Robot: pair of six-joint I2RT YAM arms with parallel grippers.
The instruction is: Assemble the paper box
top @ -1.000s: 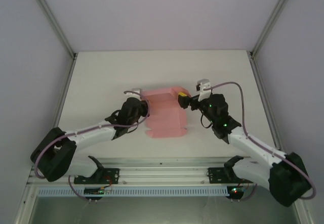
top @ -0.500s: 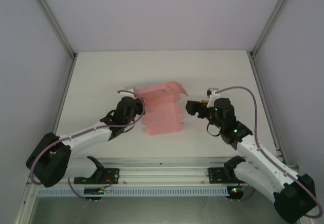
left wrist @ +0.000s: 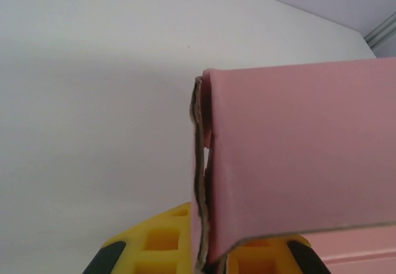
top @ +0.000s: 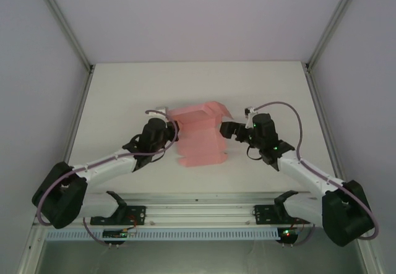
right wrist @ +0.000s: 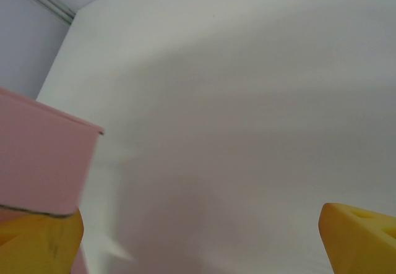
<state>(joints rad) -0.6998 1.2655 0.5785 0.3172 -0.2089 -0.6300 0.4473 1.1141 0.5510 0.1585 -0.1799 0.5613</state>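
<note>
From the top external view, the paper box (top: 199,139) sits near the middle of the white tabletop (top: 124,94), between the two arms. It is salmon-pink card, only partly folded: the far part stands up as a raised panel, and the near part lies flat with a notched edge towards the arm bases. The left tool (top: 175,130) meets the box at its left edge, near the raised panel. The right tool (top: 226,129) is just beside the box's right side, level with the same panel; from up here I cannot tell whether it touches the card

In the left wrist view, the left tool (left wrist: 213,258) is clamped on the paper box (left wrist: 297,156). The folded left edge of the card runs down between the two yellow fingers (left wrist: 164,243), which are pressed together on it. The card bends over at the top into a broad pink panel reaching to the right, and the layered cut edge shows along the fold. Bare tabletop (left wrist: 93,101) lies to the left and beyond

In the right wrist view, the right tool (right wrist: 198,243) stands wide apart, one yellow fingertip (right wrist: 37,243) at the lower left and the other at the lower right, with nothing between them but tabletop (right wrist: 247,101). A corner of the paper box (right wrist: 43,162) stands just above the left fingertip; contact cannot be told
</note>
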